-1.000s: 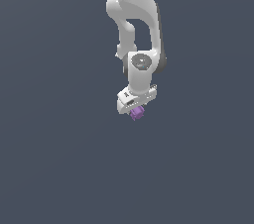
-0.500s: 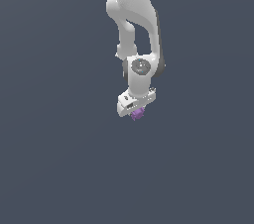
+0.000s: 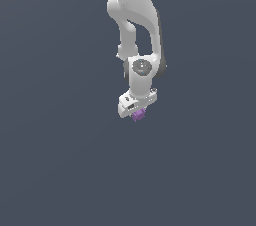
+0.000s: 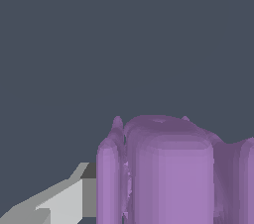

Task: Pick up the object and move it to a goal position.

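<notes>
One small purple knobbly block [image 3: 139,115] sits pinched in the white gripper [image 3: 138,113] at the tip of the white jointed robot arm [image 3: 136,25], poking out below it. Wrist view: rounded purple lobes fill the lower right of the frame, a grey-white finger [image 4: 67,203] close beside them. Plain dark grey background [image 3: 55,160] on every side of it.
</notes>
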Robot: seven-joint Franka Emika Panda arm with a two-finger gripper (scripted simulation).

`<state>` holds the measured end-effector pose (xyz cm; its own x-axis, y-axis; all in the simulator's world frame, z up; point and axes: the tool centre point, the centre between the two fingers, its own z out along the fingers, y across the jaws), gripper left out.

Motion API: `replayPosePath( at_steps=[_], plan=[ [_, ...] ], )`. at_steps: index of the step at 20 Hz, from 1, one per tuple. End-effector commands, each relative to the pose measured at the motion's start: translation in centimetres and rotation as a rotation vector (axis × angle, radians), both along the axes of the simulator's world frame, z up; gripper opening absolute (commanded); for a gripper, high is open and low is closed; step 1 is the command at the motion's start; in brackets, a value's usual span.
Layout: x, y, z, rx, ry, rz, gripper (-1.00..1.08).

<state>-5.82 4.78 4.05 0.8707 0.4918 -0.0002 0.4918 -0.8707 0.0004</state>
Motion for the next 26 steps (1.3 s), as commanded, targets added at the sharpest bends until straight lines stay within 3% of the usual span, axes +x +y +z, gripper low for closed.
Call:
replayPosePath(
  at_steps=[1, 12, 26],
  plan=[
    [0.1, 0.0, 0.2, 0.000, 0.000, 0.000, -1.00],
    [1.7, -0.4, 5.2, 0.001, 0.000, 0.000, -1.00],
    [6.2, -1.4, 18.3, 0.002, 0.000, 0.001, -1.00]
  ],
)
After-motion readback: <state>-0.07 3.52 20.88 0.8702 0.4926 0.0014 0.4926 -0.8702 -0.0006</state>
